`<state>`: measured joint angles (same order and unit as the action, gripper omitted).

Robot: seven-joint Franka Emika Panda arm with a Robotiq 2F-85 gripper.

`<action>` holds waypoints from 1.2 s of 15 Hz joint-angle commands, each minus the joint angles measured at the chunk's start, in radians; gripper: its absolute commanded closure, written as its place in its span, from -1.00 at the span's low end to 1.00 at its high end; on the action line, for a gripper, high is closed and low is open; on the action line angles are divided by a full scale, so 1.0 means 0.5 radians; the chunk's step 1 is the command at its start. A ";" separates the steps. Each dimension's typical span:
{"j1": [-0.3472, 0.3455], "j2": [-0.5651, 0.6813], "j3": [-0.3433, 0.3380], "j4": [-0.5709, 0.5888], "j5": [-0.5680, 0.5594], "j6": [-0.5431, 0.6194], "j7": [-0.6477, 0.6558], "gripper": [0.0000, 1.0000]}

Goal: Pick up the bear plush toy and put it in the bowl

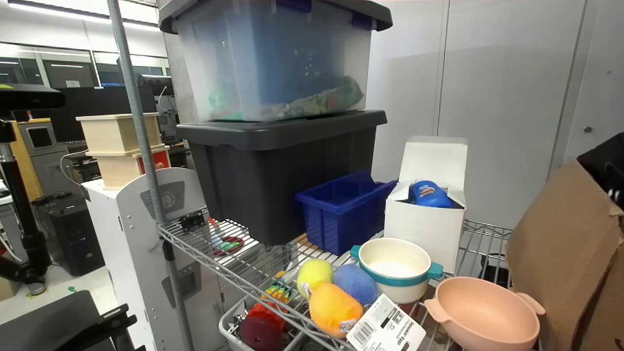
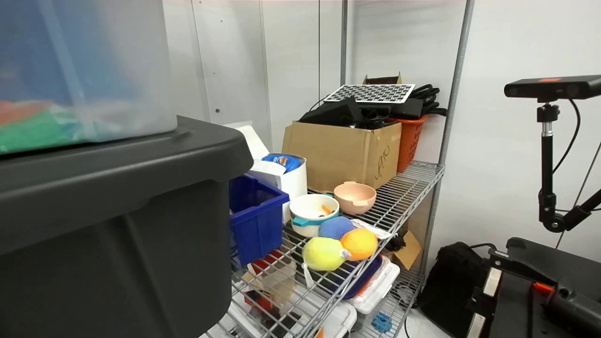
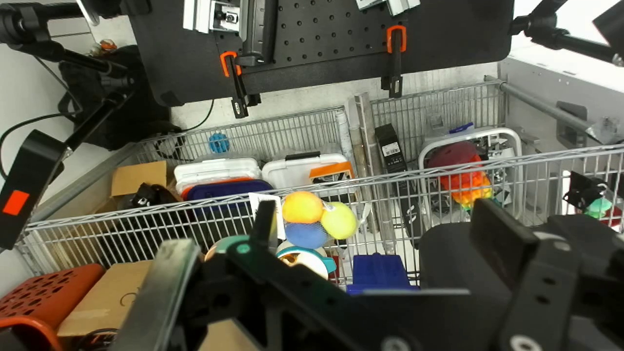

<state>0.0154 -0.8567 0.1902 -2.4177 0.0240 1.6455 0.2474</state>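
Bowl (image 1: 487, 312), the pink one, sits on the counter (image 2: 415, 182), right of the white bowl (image 1: 390, 258) in both exterior views. The white bowl holds something orange (image 2: 326, 210); whether it is the bear I cannot tell. The end effector (image 3: 378, 219) has its 2 fingers (image 3: 502, 236) apart.

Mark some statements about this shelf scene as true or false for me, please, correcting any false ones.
1. The gripper is open. True.
2. The pink bowl stands beside the white bowl. True.
3. The white box is closed. False: the white box has its flap standing up, open.
4. The orange toy lies in the pink bowl. False: the orange toy is on the wire shelf.
5. A clear bin sits on the black bin. True.
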 commanded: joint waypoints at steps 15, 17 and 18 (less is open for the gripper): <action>-0.159 0.219 -0.061 0.028 -0.165 0.216 0.095 -1.00; -0.216 0.335 -0.076 0.010 -0.216 0.331 0.144 -1.00; -0.235 0.400 -0.088 0.019 -0.234 0.367 0.159 -1.00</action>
<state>-0.0759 -0.7520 0.1624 -2.4221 -0.0606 1.7700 0.2877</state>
